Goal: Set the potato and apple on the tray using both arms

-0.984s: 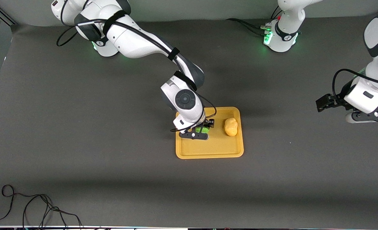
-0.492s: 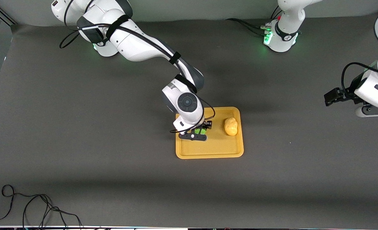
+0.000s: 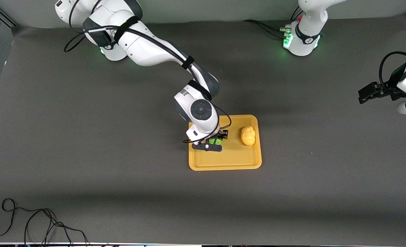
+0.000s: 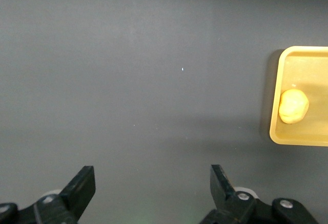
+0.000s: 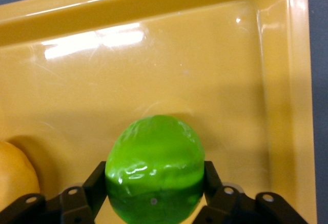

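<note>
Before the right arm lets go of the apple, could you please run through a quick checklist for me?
1. Apple between the right end effector's fingers: ok.
2. Apple over the tray, inside its rim: ok.
3. Apple touching the tray floor: cannot tell.
4. Potato on the tray, apart from the apple: ok.
5. Left end effector open, over bare table off the tray toward the left arm's end: ok.

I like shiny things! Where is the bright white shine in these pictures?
Right wrist view: a white glare streak on the tray floor, small glints on the apple held by the right pincer. Front view: green glow at both arm bases. Left wrist view: no glare, a dull grey table.
</note>
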Motion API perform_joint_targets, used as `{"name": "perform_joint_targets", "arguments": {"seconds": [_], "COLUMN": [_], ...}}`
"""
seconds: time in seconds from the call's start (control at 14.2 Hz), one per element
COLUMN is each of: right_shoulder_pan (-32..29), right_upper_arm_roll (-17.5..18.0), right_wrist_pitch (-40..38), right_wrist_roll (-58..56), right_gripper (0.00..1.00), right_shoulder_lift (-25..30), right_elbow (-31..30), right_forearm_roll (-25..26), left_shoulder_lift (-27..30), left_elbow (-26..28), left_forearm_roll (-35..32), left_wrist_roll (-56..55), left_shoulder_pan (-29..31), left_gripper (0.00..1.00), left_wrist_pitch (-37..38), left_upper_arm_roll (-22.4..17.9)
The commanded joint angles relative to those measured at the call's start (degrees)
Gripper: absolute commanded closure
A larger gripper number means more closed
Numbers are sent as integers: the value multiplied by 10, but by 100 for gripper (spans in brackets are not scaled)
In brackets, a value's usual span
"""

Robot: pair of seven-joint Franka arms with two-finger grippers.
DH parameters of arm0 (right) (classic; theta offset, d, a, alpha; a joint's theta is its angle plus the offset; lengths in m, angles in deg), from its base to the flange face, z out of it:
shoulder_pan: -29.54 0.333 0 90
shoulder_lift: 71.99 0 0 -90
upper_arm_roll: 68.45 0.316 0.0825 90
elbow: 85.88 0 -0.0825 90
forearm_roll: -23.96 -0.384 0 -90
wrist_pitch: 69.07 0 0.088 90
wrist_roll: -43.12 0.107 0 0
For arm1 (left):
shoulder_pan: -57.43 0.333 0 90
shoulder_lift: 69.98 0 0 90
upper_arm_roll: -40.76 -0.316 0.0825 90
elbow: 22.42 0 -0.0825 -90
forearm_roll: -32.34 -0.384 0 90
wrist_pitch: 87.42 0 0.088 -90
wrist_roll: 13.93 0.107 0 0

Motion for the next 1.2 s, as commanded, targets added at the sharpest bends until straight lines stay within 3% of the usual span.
{"name": "perform_joint_targets", "arguments": {"seconds": [0.0,0.28,0.42,0.63,1.12], "right_shoulder_pan": [-2,-32,-63,-138,-284], "right_upper_arm_roll": [-4,-11,-12,-11,-19], "right_wrist_pitch": [-1,-55,-69,-94,-285], "right_wrist_roll": [12,6,-22,-82,-290], "right_gripper": [0,0,0,0,0], "right_shoulder_lift": [19,114,196,300,424], "right_elbow": [0,-35,-99,-175,-187], "right_forearm_roll": [14,11,12,6,6], "left_shoulder_lift": [4,0,-2,-5,-15], "left_elbow": [-11,-9,-9,-7,-2], "left_forearm_roll": [8,7,7,8,10], "left_wrist_roll": [6,12,14,14,15], "left_shoulder_pan": [2,-17,-65,-78,-80], "left_gripper": [0,0,0,0,0], "left_wrist_pitch": [15,5,3,-3,-10], "left_upper_arm_roll": [0,-25,-71,-78,-81]}}
